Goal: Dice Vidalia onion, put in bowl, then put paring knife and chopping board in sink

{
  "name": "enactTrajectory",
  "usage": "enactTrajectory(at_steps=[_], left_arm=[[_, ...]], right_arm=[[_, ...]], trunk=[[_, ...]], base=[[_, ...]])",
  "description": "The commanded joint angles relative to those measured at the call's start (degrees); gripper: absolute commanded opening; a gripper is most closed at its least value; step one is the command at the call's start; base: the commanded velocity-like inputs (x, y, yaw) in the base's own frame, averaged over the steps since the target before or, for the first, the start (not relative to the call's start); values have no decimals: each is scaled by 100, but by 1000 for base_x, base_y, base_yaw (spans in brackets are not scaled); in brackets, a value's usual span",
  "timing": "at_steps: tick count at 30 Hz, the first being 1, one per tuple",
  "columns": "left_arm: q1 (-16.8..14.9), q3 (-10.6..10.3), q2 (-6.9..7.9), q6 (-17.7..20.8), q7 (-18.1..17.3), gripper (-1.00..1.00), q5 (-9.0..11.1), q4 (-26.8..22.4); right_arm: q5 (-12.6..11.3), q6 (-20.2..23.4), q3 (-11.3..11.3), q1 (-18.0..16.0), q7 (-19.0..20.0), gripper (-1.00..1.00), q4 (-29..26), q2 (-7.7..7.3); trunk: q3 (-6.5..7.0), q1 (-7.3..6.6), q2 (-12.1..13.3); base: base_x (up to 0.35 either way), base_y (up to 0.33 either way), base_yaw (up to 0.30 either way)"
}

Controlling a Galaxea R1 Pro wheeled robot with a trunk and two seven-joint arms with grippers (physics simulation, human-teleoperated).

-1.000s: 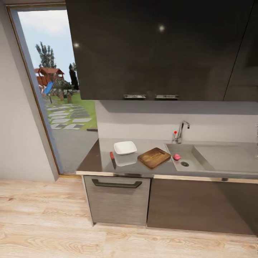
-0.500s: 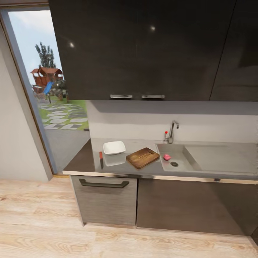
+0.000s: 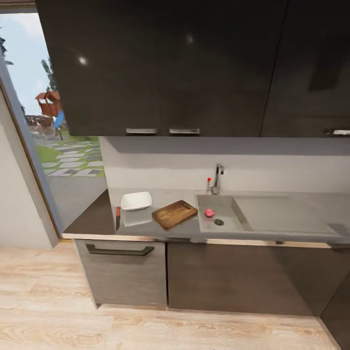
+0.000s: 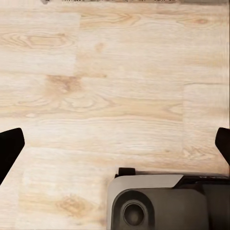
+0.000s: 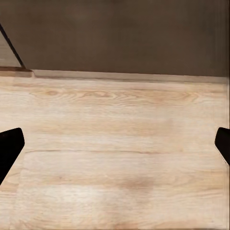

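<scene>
The Vidalia onion (image 3: 209,213), a small pink lump, sits in the sink (image 3: 228,224) basin just beside the round drain, on the side nearer the tap (image 3: 217,178) with its red-tipped lever; the flat drainboard runs off to the right of the basin. Left of the sink, near its edge, the chopping board (image 3: 174,214) lies flat and skewed on the desk (image 3: 160,231); left again, close to the board but apart from it, stands the white bowl (image 3: 136,200), nothing visible in it; the paring knife (image 3: 117,217) lies near the desk's left end, red handle toward the wall, though at this distance the dark blade is hard to make out against the surface. Dark glossy cabinets hang above and dark fronts sit below, one drawer (image 3: 121,268) with a bar handle; a doorway (image 3: 48,146) at the left opens onto a garden. The left gripper (image 4: 115,143) hangs over the wood-plank floor (image 3: 160,325) with its fingers spread wide, holding nothing; the right gripper (image 5: 115,143) is likewise spread and unladen above the floor, near a dark cabinet base.
</scene>
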Motion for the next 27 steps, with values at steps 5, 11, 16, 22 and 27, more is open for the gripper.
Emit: enactTrajectory(at_steps=[5, 11, 16, 22, 27], left_arm=[[1, -3, 3, -16, 15, 100, 2, 1], [1, -1, 9, -16, 15, 100, 2, 1], [1, 5, 16, -16, 15, 100, 2, 1], [1, 14, 22, -16, 15, 100, 2, 1], [1, 2, 25, -20, 11, 100, 3, 1]], right_arm=[[4, -20, 3, -3, -14, 100, 11, 0], [4, -18, 4, -3, -14, 100, 13, 0], [4, -19, 4, -3, -14, 100, 12, 3], [4, -15, 4, -3, -14, 100, 15, 6], [4, -13, 4, -3, -14, 100, 15, 9]], trunk=[[11, 2, -4], [29, 2, -4], [44, 2, -4], [50, 2, -4], [50, 2, -4]], base=[[0, -319, -218], [5, -318, -233], [117, -281, -224], [224, -219, -64], [216, -183, -9]])
